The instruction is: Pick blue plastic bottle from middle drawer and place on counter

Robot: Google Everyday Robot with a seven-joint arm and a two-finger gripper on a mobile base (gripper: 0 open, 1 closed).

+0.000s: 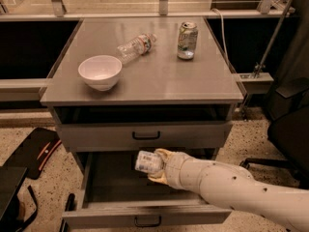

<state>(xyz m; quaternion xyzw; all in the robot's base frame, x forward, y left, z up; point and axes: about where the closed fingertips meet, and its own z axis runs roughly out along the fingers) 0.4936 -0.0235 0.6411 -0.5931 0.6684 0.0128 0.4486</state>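
My gripper (pixel 155 167) is shut on the blue plastic bottle (pixel 147 161), a stubby see-through bottle with a pale label. It holds the bottle on its side over the open middle drawer (pixel 112 183), just below the shut drawer above. My white arm reaches in from the lower right. The grey counter (pixel 159 79) is the cabinet top above.
On the counter stand a white bowl (pixel 100 71), a slim clear bottle with a red-and-white label (pixel 136 46) lying on its side, and a green-and-white can (pixel 187 40). The top drawer (pixel 145 135) is shut. A black chair (pixel 289 129) is at the right, a black bag (pixel 34 149) on the floor at the left.
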